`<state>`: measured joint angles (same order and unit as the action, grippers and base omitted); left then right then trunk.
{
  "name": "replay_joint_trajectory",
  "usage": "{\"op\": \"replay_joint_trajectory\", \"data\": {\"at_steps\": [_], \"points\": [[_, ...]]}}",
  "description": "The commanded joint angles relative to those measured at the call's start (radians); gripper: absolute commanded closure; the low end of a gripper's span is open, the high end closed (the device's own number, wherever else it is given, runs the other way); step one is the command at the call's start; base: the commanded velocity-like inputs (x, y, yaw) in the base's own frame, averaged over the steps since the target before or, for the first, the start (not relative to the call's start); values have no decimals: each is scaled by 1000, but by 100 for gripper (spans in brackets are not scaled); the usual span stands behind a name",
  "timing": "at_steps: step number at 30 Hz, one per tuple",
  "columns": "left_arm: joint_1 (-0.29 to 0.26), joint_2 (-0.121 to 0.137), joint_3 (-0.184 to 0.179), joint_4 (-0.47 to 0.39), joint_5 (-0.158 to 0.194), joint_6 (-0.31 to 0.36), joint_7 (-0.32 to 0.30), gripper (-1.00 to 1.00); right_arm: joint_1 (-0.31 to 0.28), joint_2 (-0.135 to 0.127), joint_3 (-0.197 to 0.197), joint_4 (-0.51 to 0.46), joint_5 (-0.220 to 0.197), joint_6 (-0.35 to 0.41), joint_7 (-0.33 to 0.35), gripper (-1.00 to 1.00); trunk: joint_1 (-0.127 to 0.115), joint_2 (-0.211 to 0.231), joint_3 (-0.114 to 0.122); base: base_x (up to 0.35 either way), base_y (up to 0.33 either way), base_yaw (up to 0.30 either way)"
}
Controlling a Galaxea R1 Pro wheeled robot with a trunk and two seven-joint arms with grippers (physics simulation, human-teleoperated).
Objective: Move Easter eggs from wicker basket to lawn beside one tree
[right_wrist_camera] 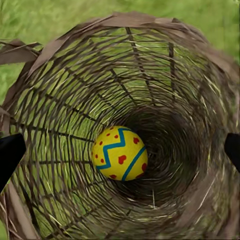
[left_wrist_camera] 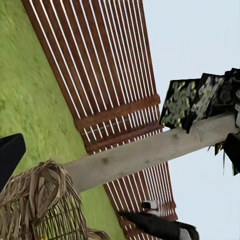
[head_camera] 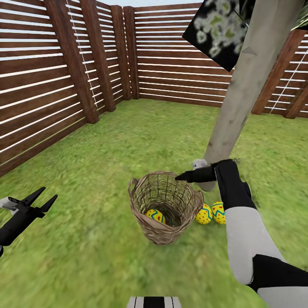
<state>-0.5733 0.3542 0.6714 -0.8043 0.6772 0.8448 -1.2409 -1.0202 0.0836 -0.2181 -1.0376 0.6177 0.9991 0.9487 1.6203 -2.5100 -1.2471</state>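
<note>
The wicker basket (head_camera: 143, 218) stands upright on the lawn (head_camera: 107, 145) beside the pale trunk of the tree (head_camera: 244, 90). One yellow Easter egg (head_camera: 155, 215) with a blue zigzag lies at its bottom, clear in the right wrist view (right_wrist_camera: 120, 152) within the woven wall (right_wrist_camera: 60, 85). Two more Easter eggs (head_camera: 204, 214) (head_camera: 219, 212) rest on the grass just right of the basket, in front of the trunk. My right gripper (head_camera: 183, 176) hovers over the basket's far rim, open and empty. Far to the left, my left gripper (head_camera: 42, 198) hangs open above the grass, away from the basket.
A brown slatted wooden fence (head_camera: 42, 81) encloses the lawn at left and behind. Dark leaves (head_camera: 218, 30) hang from the tree overhead. The left wrist view catches the trunk (left_wrist_camera: 150, 152), the basket rim (left_wrist_camera: 35, 200) and the right gripper (left_wrist_camera: 150, 220). Open grass lies left of the basket.
</note>
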Motion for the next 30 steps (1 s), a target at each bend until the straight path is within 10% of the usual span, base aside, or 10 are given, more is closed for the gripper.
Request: {"op": "replay_joint_trajectory", "data": {"at_steps": [1, 5, 11, 30], "points": [[0, 0, 0, 0, 2, 8, -2, -100, 4, 24, 12, 2, 29, 3, -58, -100, 0, 0, -1, 0, 0, 0], [0, 0, 0, -1, 2, 8, -2, -100, 10, 47, 133, 42, 40, 4, -211, -100, 0, 0, -1, 0, 0, 0], [0, 0, 0, -1, 2, 8, -2, -100, 11, 57, 307, 191, 40, 1, -250, -100, 0, 0, -1, 0, 0, 0], [0, -12, 0, -1, 0, 7, -1, -100, 8, 46, 612, 214, 46, -13, -244, -100, 0, 0, -1, 0, 78, 0]]}}
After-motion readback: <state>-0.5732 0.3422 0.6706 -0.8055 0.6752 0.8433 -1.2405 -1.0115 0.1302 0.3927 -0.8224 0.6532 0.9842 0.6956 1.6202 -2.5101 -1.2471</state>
